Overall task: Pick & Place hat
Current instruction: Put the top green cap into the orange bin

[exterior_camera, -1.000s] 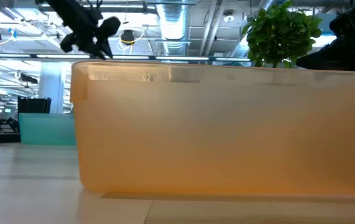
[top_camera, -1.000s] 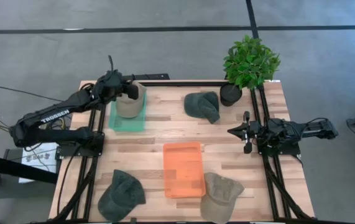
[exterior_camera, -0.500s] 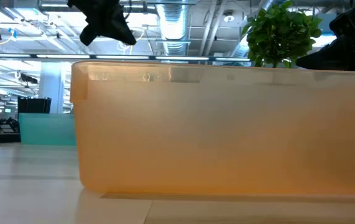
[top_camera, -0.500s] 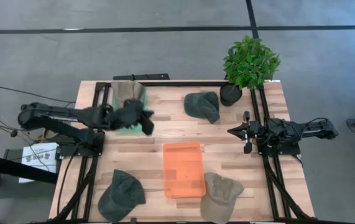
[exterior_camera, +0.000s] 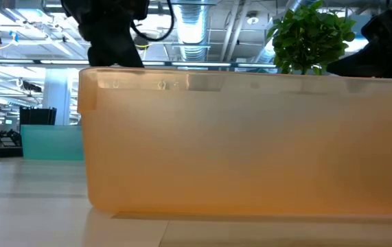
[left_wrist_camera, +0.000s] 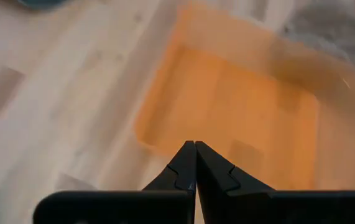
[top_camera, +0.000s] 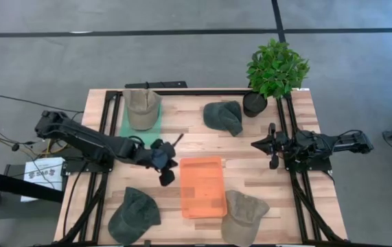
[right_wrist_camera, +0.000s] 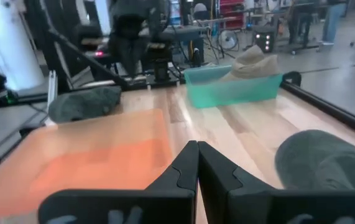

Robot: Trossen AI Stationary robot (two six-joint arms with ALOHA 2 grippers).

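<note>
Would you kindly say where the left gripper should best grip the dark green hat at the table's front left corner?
Probably from above, on the crown of the dark green hat: it lies flat, soft and domed, so the left gripper, now shut, could pinch a fold of cloth.

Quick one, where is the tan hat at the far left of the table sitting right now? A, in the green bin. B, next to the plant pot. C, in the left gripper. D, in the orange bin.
A: in the high view the tan hat lies in the green bin, while the left gripper, fingers shut and empty, is near the orange bin.
</note>
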